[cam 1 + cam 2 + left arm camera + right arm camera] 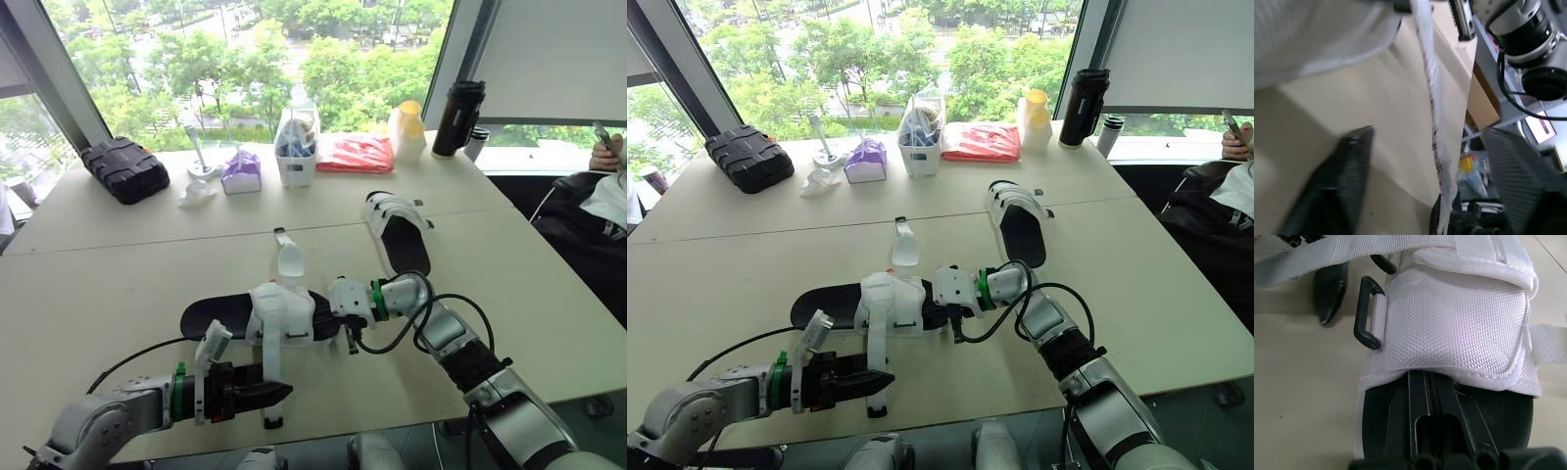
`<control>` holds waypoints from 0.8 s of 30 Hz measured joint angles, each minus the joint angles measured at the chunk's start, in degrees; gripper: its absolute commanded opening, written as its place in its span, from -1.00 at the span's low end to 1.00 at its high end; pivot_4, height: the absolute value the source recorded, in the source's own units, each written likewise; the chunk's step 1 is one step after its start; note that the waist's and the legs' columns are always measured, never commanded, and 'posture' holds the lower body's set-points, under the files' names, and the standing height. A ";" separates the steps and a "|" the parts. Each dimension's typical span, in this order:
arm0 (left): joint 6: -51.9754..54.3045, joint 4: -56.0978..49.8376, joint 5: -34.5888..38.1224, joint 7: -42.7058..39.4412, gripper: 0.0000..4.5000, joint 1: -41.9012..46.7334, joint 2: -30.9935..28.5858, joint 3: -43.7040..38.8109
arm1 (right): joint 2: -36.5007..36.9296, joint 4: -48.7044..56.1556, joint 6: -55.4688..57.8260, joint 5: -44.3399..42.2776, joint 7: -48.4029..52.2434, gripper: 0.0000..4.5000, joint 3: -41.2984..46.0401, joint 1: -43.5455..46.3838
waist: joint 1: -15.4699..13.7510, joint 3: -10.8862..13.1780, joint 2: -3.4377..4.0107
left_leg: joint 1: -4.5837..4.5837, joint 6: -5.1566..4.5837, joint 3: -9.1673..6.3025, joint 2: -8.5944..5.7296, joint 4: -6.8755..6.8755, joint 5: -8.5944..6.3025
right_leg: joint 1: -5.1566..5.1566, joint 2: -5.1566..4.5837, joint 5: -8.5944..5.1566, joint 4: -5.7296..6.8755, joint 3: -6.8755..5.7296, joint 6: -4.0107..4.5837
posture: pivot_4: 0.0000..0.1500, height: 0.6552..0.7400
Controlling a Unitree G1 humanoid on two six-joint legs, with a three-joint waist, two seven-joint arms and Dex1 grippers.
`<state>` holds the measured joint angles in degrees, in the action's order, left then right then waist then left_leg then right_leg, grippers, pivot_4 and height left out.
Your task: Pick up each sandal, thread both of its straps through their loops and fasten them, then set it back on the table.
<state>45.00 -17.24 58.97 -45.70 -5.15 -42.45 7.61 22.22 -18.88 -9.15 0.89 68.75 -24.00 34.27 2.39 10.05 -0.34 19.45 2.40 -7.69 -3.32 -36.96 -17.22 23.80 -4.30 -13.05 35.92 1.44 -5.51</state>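
The near sandal (279,308) lay crosswise, its loose strap (270,367) running into the open left hand (263,395), the closed right hand (331,325) pinning the sandal's right end.

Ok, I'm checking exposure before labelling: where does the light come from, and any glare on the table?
Left eye view: daylight through the window behind; the table evenly lit, no hard glare. Right wrist view: the sandal bright white, not washed out. Left wrist view: the left claw dark against the pale tabletop.
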 measured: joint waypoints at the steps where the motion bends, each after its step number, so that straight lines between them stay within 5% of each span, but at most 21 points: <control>1: 0.79 -0.12 -0.39 -0.02 -0.31 -0.01 0.17 0.19 | 0.00 0.04 0.00 0.00 -0.01 -1.00 0.00 0.00 | 0.01 0.01 -0.01 | 0.01 0.00 -0.01 0.00 0.00 0.00 | 0.01 0.00 0.00 -0.01 0.00 0.00 | 1.00 1.00; 4: 2.10 -0.56 -1.46 -0.11 -0.94 -0.01 0.22 0.19 | 0.00 0.04 0.03 0.04 -0.04 -1.00 0.00 0.00 | -0.01 0.01 -0.01 | 0.01 0.00 -0.02 0.00 0.01 0.00 | 0.01 -0.01 -0.01 -0.02 0.00 -0.02 | 1.00 1.00; 5: 2.32 -0.84 -1.67 -0.29 -0.98 -0.02 0.27 0.10 | 0.00 0.04 0.03 0.04 -0.07 -1.00 0.00 0.00 | 0.00 0.01 -0.01 | 0.01 0.00 -0.02 0.00 0.00 0.00 | 0.01 -0.01 -0.02 -0.02 0.00 -0.01 | 1.00 1.00; 24: 10.86 5.04 5.15 -0.61 -0.98 11.92 2.49 -13.30 | -0.30 -0.37 -0.09 0.08 -0.34 -1.00 -0.03 0.07 | 0.08 0.01 -0.03 | 0.01 0.02 -0.09 0.00 0.01 0.00 | 0.02 -0.01 -0.09 -0.04 -0.02 -0.14 | 1.00 1.00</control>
<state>55.86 -12.19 64.13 -46.32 6.78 -39.96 -5.69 21.92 -19.26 -9.24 0.96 68.40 -24.03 34.34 2.47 10.06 -0.37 19.46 2.42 -7.78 -3.32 -36.95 -17.22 23.82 -4.31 -13.14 35.89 1.42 -5.65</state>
